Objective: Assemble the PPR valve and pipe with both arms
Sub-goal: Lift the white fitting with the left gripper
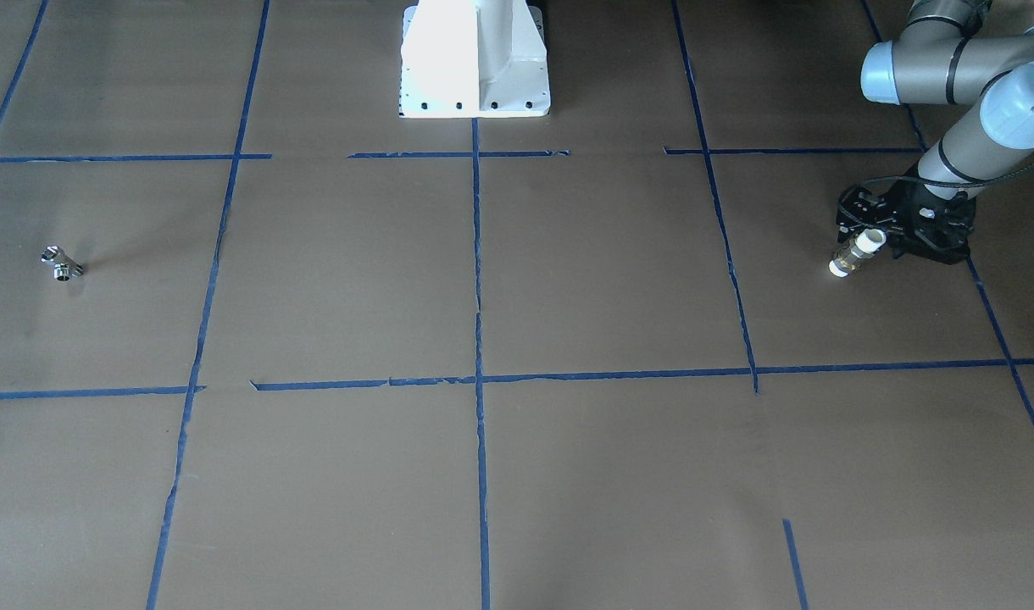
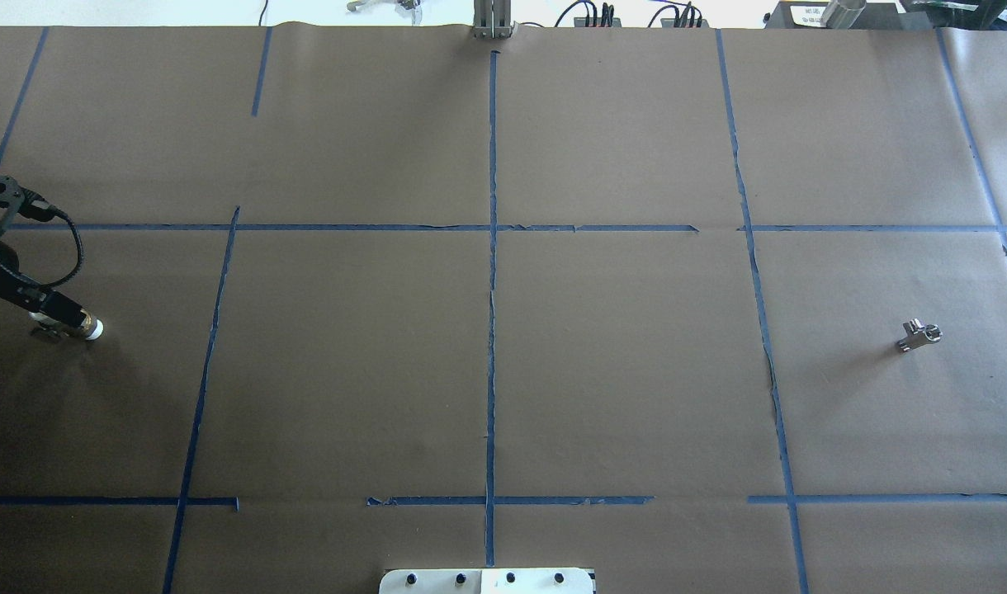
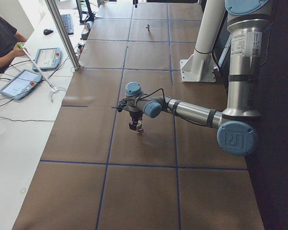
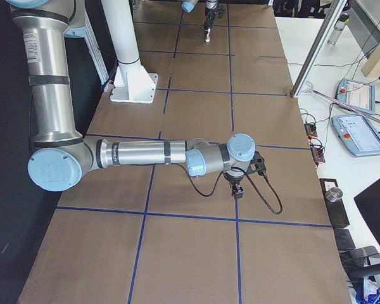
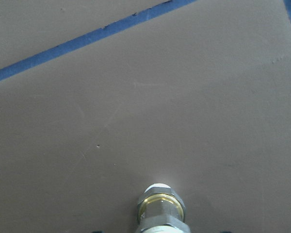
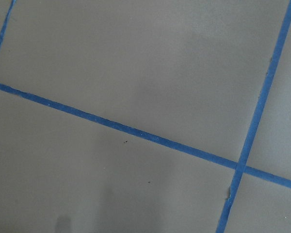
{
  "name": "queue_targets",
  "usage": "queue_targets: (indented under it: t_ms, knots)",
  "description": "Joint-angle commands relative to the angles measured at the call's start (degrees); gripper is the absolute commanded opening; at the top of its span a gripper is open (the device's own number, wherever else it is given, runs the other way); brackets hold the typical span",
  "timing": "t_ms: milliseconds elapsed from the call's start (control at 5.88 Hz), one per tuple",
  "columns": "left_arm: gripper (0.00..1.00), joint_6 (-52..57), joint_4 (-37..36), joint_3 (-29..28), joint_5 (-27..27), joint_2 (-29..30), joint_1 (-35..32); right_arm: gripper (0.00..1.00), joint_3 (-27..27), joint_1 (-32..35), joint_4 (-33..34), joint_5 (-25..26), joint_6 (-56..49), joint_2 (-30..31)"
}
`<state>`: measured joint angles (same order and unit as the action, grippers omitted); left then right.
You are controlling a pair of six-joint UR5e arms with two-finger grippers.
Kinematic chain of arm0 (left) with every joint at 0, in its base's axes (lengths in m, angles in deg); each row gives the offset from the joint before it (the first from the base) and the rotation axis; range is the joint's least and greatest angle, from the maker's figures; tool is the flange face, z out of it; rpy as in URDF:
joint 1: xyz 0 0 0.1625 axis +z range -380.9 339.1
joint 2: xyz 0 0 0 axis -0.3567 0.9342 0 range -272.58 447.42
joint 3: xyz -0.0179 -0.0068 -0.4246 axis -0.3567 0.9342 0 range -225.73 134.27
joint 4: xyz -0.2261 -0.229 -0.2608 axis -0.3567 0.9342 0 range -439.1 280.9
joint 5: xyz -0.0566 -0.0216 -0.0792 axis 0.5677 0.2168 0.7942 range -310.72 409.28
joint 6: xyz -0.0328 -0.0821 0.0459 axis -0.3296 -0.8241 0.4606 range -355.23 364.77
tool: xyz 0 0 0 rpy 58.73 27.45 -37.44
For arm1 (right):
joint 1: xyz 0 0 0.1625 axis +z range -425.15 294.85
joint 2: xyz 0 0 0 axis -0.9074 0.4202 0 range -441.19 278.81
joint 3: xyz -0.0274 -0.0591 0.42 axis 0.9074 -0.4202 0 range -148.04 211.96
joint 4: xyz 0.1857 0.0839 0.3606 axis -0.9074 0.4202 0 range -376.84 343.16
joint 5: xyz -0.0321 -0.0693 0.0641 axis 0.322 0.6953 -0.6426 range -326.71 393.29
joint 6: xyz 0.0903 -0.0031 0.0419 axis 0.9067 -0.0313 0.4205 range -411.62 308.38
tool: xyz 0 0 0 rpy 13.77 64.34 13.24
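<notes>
My left gripper (image 1: pixel 875 240) is still open, closing on a short white pipe with a brass nut (image 1: pixel 856 254), low over the brown table near its left end. The gripper (image 2: pixel 54 313) and pipe (image 2: pixel 78 322) also show in the overhead view, and the pipe's end shows in the left wrist view (image 5: pixel 161 208). A small metal valve (image 1: pixel 62 264) lies alone on the table at the far right end (image 2: pixel 919 335). My right gripper (image 4: pixel 237 190) shows only in the exterior right view, hanging over bare table; it is open.
The white pedestal base (image 1: pixel 475 59) stands at the robot's edge of the table. Blue tape lines (image 2: pixel 492 289) divide the brown paper into squares. A side desk with tablets (image 3: pixel 19 84) and a metal post (image 3: pixel 62 36) lie past the far edge.
</notes>
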<state>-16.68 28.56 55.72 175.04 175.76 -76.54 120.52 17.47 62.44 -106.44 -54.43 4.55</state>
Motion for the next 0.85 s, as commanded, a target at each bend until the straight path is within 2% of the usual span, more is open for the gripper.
queue_targets:
  t_ms: [0,170,681]
  knots:
    - [0.8,0.0,0.0,-0.11,0.01,0.08,0.18,1.0,0.03,0.0,0.0,-0.02,0.0,0.04]
    - [0.76,0.0,0.0,-0.11,0.01,0.08,0.27,1.0,0.03,0.0,0.0,0.07,0.0,0.04]
    - [0.28,0.09,0.0,-0.2,0.1,0.16,0.27,1.0,0.12,0.0,0.0,-0.02,0.09,-0.05]
